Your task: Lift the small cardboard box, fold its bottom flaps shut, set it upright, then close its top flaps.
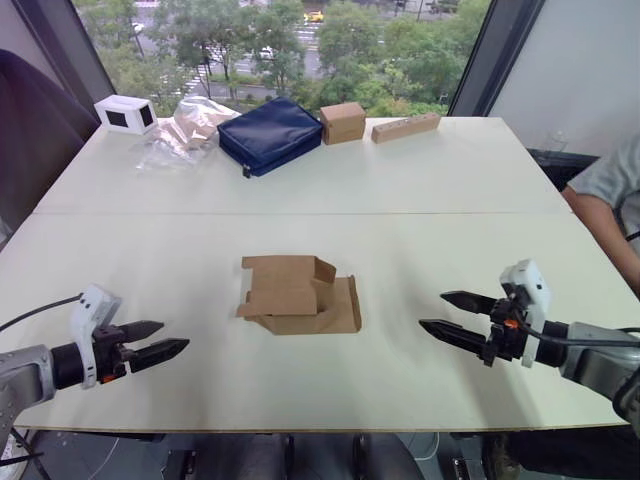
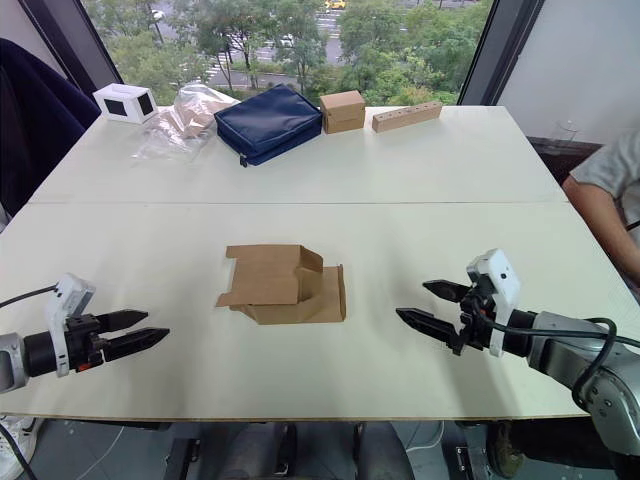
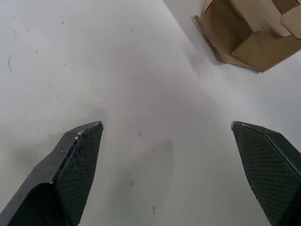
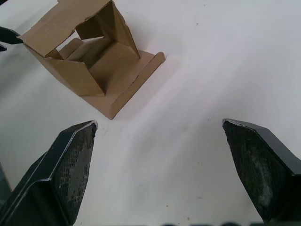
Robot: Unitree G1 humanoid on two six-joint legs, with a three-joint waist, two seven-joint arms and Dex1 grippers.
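The small cardboard box [image 1: 298, 294] lies on its side in the middle of the white table [image 1: 420, 190], plain brown, with flaps splayed out at both open ends. Through the end facing the right wrist view the small cardboard box [image 4: 94, 56] is hollow, one flap flat on the table. My left gripper [image 1: 163, 340] hovers open near the front left edge, well left of the box, holding nothing. My right gripper [image 1: 445, 313] is open too, to the box's right, fingertips pointing toward it, a hand's width away. An open corner of the small cardboard box [image 3: 249, 33] appears in the left wrist view.
At the far edge stand a white device [image 1: 125, 113], a clear plastic bag [image 1: 185, 130], a navy pouch [image 1: 270, 134], a squarer tan box [image 1: 343, 122] and a long narrow tan block [image 1: 405, 127]. A person's sleeve and arm [image 1: 610, 200] lean in at the right.
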